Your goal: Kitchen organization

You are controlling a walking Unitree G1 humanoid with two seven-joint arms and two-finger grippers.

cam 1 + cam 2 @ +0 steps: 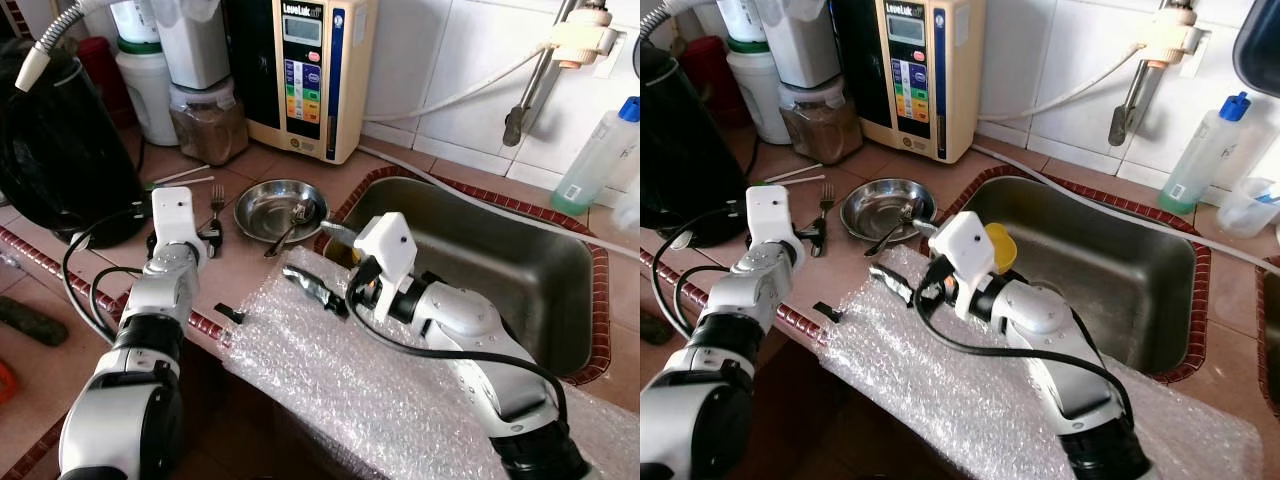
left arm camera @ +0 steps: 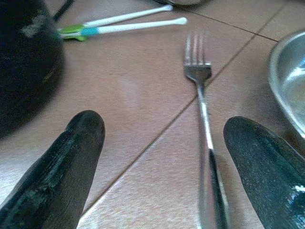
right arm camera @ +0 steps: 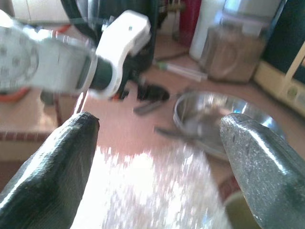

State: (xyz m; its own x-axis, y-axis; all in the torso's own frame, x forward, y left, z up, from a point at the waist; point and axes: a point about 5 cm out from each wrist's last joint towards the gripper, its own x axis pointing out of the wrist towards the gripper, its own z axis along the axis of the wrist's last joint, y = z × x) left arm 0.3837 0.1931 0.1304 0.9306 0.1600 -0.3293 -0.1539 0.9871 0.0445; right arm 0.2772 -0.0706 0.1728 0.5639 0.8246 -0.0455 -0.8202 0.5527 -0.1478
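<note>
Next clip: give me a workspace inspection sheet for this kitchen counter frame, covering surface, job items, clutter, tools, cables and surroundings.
Surface: terracotta tiled counter with a sheet of clear bubble wrap along its front edge.
Job's things: silver metal fork lying flat on the tiles; round steel dish with a spoon resting in it.
Clutter: two white sticks with coloured ends.
Grippers: left tool open, straddling the fork handle; right tool open above the bubble wrap.
Cables: black cable looping off the left arm.
Surroundings: steel sink, cream water ioniser, clear bottle with blue cap.
</note>
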